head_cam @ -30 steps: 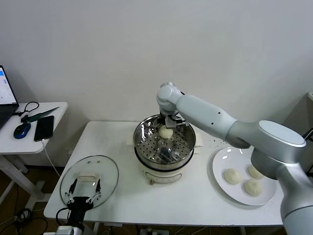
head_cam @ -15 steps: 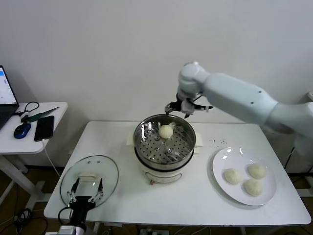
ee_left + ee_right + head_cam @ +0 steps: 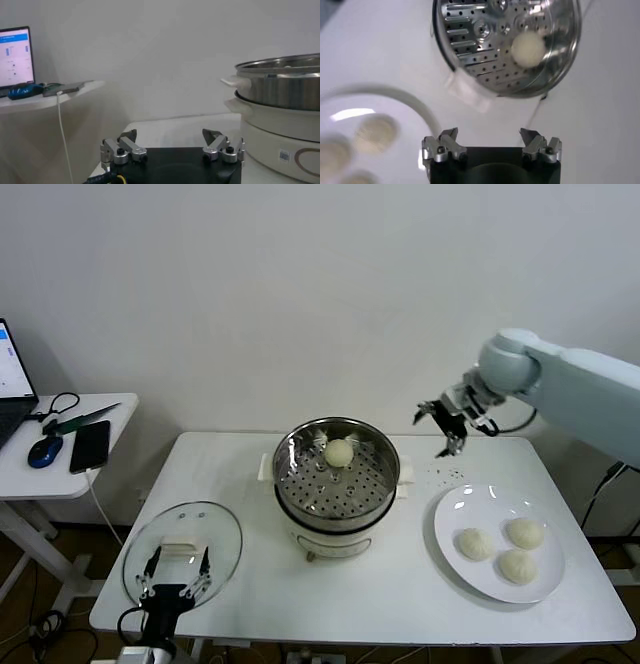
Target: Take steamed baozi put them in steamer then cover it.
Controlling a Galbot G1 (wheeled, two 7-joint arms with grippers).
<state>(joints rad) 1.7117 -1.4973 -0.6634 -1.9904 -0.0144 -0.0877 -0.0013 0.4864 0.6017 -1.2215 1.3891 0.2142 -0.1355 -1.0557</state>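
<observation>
Steel steamer [image 3: 337, 484] with one baozi [image 3: 339, 452], three plated [image 3: 478, 544], right claw [image 3: 447, 424] open, empty.

Office or lab test space: bare white wall [image 3: 250, 284], plain white table [image 3: 230, 474], and at far left a side desk [image 3: 60, 474] holding laptop [image 3: 10, 384], mouse [image 3: 44, 450] and phone [image 3: 90, 445].

Open air above the steamer [image 3: 337, 484]; bare table [image 3: 420, 584] separates it from the plate [image 3: 452, 544].
</observation>
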